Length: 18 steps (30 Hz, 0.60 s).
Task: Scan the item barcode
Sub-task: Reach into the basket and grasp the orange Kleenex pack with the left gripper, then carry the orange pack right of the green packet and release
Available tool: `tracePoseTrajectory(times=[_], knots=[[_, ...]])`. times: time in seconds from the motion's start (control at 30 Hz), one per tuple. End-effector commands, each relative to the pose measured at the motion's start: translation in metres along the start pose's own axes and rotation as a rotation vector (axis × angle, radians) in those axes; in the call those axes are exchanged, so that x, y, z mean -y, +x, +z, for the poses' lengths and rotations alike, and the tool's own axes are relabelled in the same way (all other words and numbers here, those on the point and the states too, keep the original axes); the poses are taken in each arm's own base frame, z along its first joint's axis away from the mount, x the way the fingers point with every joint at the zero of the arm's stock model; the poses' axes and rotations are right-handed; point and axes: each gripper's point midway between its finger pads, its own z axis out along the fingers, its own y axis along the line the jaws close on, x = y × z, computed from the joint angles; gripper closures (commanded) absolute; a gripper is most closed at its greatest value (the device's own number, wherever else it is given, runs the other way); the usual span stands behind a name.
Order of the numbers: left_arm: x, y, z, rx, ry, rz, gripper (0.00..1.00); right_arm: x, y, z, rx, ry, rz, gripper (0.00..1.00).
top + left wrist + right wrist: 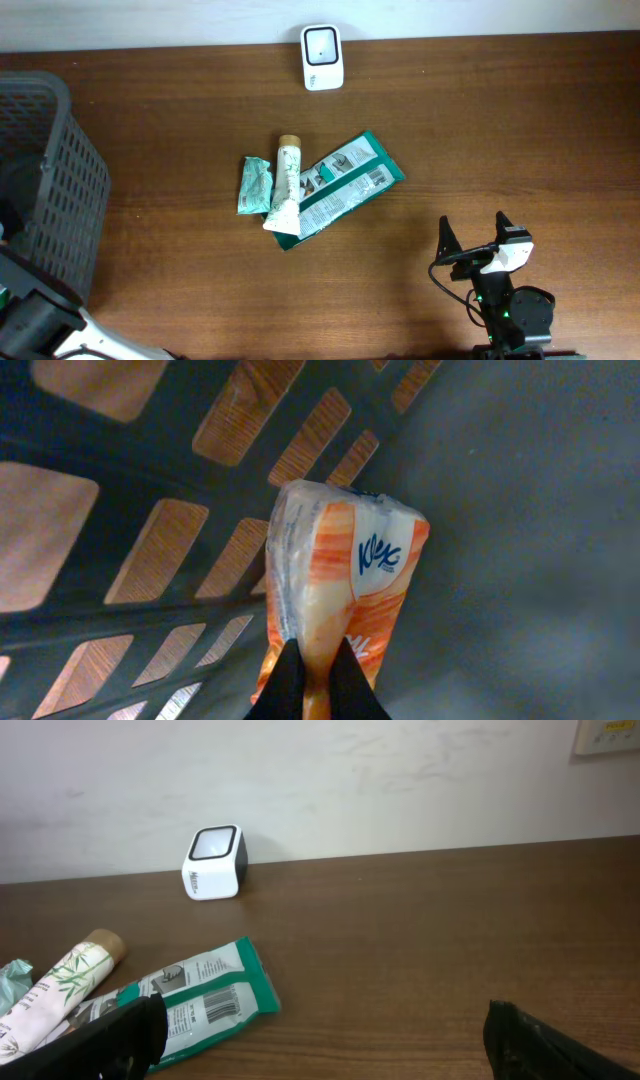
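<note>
Inside the basket (520,540), you are seeing the tissue pack (345,590) beside the slatted side. Your left gripper (318,682) is pinching its lower end, jaws closed tight on the wrapper. Well right of the basket, a tube (285,185), a green packet (345,185) and a pouch (254,186) are lying together on the table (520,130), with the scanner (322,57) sitting beyond them. Farthest from the basket, your right gripper (473,236) is hovering, jaws spread wide and gripping nothing.
</note>
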Motion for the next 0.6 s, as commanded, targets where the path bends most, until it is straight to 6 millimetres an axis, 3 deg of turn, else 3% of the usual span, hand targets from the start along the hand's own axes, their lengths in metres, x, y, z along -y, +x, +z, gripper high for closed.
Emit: tracePoseTrajectory(times=[0.0,0.1,0.13,0.17,0.3,0.33,0.37,0.43,0.5,0.53,0.57], knots=[[0.002,-0.056,-0.053,0.178,0.041,-0.034,1.00,0.002,0.003,0.000,-0.004,0.008,0.006,0.02],[-0.004,-0.114,-0.140,0.403,0.076,-0.123,1.00,0.002,0.003,0.000,-0.004,0.008,0.006,0.02],[-0.003,-0.125,-0.164,0.457,0.087,-0.125,1.00,0.002,0.003,0.000,-0.004,0.008,0.006,0.02],[-0.003,-0.138,-0.201,0.538,0.089,-0.121,1.00,0.002,0.003,0.000,-0.004,0.008,0.006,0.02],[0.018,-0.157,-0.336,0.800,0.163,-0.157,1.00,0.002,0.003,0.000,-0.004,0.008,0.007,0.02],[0.034,-0.154,-0.368,0.841,0.231,-0.190,1.00,0.002,0.003,0.000,-0.004,0.008,0.006,0.02],[0.047,-0.151,-0.384,0.859,0.287,-0.193,1.00,0.002,0.003,0.000,-0.004,0.008,0.006,0.02],[0.104,-0.138,-0.422,0.863,0.503,-0.138,1.00,0.002,0.003,0.000,-0.004,0.008,0.006,0.02],[0.161,-0.120,-0.437,0.802,0.664,-0.063,1.00,0.002,0.003,0.000,-0.004,0.008,0.007,0.02],[0.205,-0.104,-0.442,0.734,0.749,0.002,1.00,0.002,0.003,0.000,-0.004,0.008,0.006,0.02],[0.225,-0.096,-0.443,0.705,0.780,0.044,1.00,0.002,0.003,0.000,-0.004,0.008,0.006,0.02]])
